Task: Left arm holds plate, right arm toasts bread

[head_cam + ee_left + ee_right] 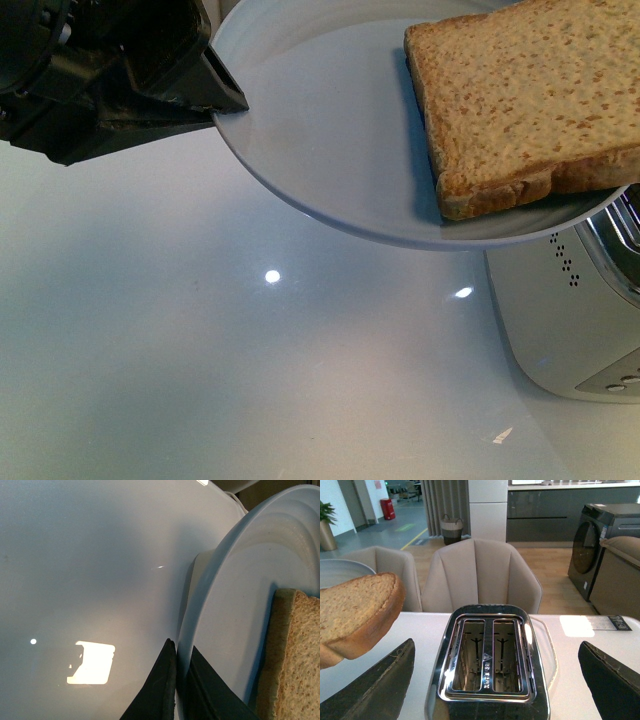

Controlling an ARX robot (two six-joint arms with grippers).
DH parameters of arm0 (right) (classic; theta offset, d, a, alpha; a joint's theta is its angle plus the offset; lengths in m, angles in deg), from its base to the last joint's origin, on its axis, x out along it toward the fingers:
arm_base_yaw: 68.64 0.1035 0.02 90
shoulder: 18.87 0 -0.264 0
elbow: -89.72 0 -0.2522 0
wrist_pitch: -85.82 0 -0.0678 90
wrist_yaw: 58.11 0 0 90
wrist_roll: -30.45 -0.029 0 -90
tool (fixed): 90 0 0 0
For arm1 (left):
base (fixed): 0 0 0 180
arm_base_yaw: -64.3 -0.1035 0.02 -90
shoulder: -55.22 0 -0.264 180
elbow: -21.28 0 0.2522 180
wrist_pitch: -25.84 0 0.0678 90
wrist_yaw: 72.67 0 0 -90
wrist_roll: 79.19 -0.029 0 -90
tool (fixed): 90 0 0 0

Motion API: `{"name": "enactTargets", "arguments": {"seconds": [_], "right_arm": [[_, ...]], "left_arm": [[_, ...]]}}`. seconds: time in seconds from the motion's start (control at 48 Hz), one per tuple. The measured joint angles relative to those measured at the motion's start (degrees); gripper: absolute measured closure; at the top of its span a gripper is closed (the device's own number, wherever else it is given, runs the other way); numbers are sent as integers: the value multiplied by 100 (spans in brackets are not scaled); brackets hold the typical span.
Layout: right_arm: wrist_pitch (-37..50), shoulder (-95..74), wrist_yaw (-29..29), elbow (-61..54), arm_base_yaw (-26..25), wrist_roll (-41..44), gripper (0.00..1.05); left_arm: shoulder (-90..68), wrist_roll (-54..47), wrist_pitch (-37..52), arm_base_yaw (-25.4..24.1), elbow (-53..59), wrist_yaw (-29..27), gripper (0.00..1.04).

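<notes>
Left hand [232,100] clamps plate [330,150] bearing bread [520,95]; right hand [496,646] apart, seen only wrist view.

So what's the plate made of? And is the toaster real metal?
The plate looks like glazed ceramic, though it could be hard plastic. It is pale blue-white, smooth and glossy, with faint rings. The toaster looks like polished metal, because its top shines like a mirror. In the front view its side looks duller, like brushed silver.
</notes>
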State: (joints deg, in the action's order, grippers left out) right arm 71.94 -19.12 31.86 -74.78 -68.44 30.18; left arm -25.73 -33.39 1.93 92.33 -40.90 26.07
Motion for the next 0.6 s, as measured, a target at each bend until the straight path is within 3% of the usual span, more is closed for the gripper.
{"name": "enactTargets", "arguments": {"seconds": [0.604], "right_arm": [[0,0,-2,0,0,0,9]], "left_arm": [[2,15,0,0,0,0,102]]}}
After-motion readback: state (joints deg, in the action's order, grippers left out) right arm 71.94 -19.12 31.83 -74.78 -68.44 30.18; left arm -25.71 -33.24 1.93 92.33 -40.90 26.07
